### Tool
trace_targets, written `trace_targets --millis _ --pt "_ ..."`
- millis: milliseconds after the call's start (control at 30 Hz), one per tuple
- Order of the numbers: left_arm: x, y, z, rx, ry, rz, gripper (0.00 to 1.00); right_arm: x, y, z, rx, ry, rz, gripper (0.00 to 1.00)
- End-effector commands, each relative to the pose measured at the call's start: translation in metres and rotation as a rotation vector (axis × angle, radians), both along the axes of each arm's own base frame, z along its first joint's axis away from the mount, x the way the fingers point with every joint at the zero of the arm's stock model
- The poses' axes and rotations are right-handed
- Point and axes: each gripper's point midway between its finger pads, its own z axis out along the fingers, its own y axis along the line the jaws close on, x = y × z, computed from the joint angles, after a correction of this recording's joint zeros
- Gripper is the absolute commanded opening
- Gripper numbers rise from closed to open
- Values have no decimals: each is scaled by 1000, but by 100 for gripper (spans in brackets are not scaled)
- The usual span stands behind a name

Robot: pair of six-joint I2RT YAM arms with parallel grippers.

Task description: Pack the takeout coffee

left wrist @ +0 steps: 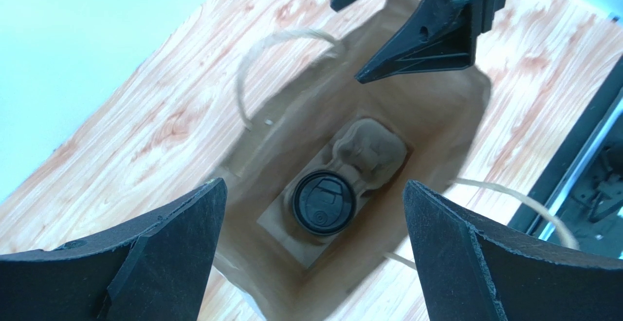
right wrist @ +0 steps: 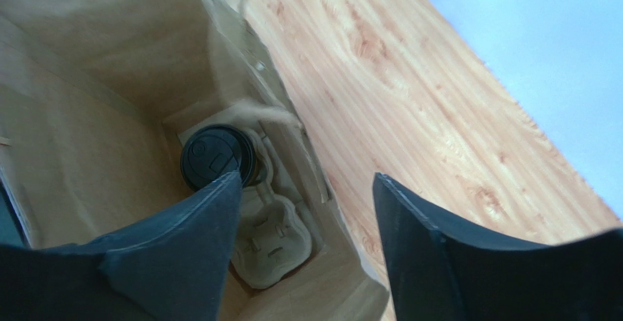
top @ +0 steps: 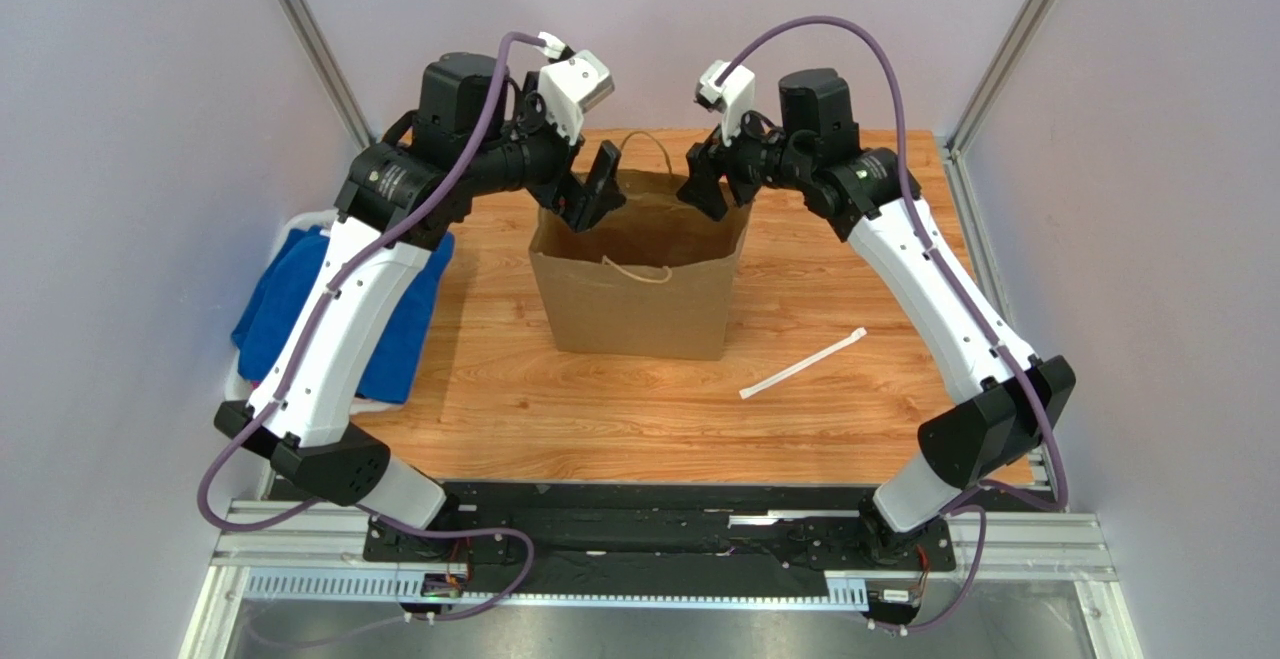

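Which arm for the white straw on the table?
Right, probably. The straw lies near the right arm, right of the bag; the right gripper has open jaws, holding nothing. The left arm must cross it.

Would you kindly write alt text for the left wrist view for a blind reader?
Looking down into an open brown paper bag: at its bottom sits a pulp cup tray holding the takeout coffee, black lid on, its second socket empty. The left gripper spreads its jaws wide in the foreground; the right gripper hangs above the far rim.
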Motion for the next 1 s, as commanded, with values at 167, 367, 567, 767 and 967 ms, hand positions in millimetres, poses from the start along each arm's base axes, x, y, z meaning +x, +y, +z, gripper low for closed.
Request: trace_targets --millis 167,367,567,767,967 --pt "5 17 33 -149 0 43 99 -57 -45 99 80 -211 -8 76" --pt "14 38 27 -235 103 80 99 -115 -109 34 -113 -157 13 75" --pt "22 52 18 -242 122 107 99 -159 -151 -85 -422 -65 171 72" --pt "22 57 -2 -226 204 130 99 -162 -168 -166 -629 13 391 61" --pt "17 66 -12 -215 228 153 99 -128 -170 -213 -719 -30 467 56"
